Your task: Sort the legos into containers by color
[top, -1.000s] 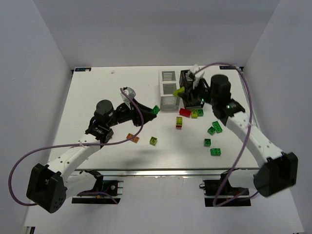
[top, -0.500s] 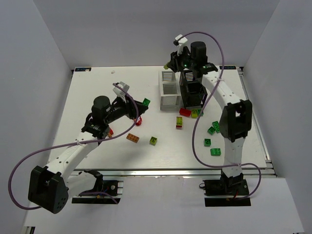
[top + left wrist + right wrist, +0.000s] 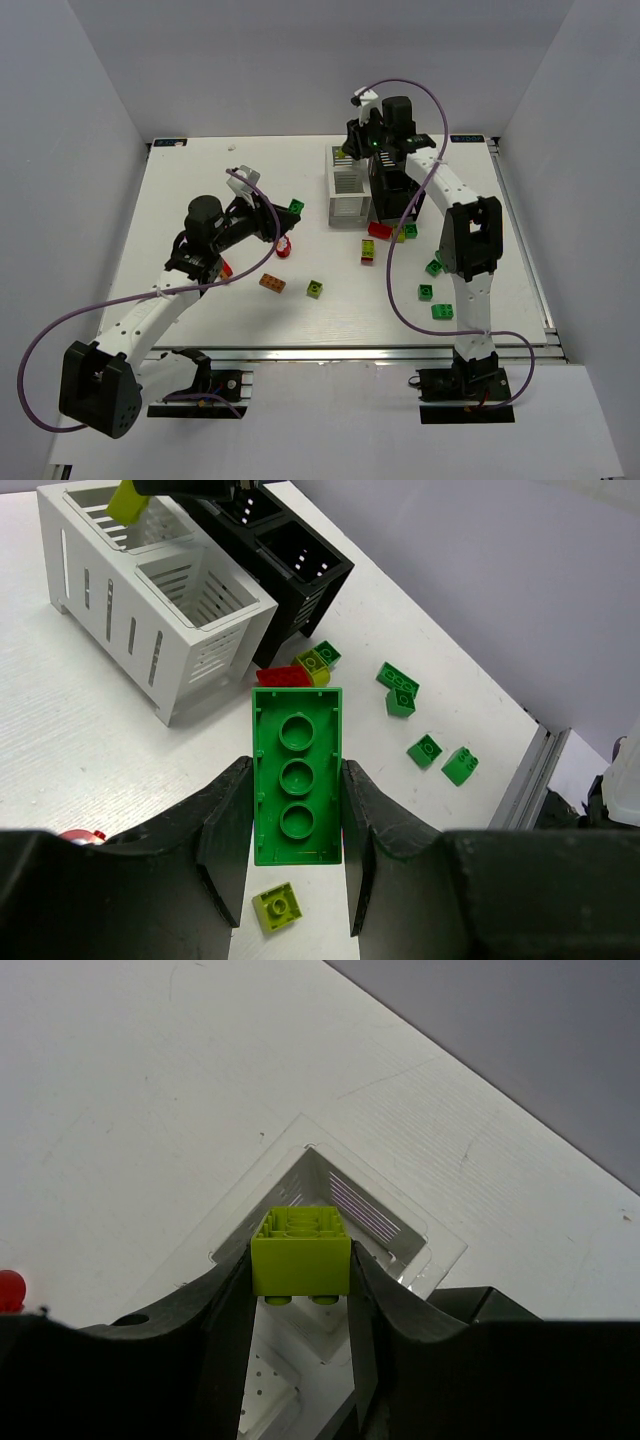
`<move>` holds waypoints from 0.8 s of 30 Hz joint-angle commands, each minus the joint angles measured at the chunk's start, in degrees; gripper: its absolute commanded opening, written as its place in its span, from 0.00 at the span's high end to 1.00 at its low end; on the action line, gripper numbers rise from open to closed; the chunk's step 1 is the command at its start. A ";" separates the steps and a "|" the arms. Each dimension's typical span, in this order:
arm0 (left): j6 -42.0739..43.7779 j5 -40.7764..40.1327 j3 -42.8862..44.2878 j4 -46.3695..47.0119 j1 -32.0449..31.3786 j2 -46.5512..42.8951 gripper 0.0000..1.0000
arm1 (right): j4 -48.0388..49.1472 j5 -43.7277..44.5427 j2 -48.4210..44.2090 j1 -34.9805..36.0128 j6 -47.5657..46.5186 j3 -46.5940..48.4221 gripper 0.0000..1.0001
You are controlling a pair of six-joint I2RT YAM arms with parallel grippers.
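My left gripper is shut on a long green lego and holds it above the table, left of the boxes; the lego also shows in the top view. My right gripper is shut on a yellow-green lego and holds it over the far compartment of the white box. The black box stands right beside the white box. Loose legos lie in front: orange, yellow-green, red, and green ones.
A small red round object lies under my left gripper. More green legos lie near the right front. A red and yellow stack lies before the boxes. The right arm reaches over the black box.
My right arm swung from beside the black box to above the boxes, then shifted over the white box. My left gripper moved the green lego a little left.
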 commanded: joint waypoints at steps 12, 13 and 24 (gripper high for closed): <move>-0.54 2.54 0.94 2.45 0.23 0.74 0.92 | 0.20 -1.61 -10.43 -2.36 0.99 -3.61 0.21; -0.80 2.80 0.94 2.62 0.23 1.35 0.92 | 0.01 -3.79 -14.81 -2.89 1.52 -6.84 0.23; -3.18 -17.91 28.15 -5.88 -11.20 29.36 1.00 | 4.05 -18.80 -86.95 -4.39 8.66 -67.85 0.73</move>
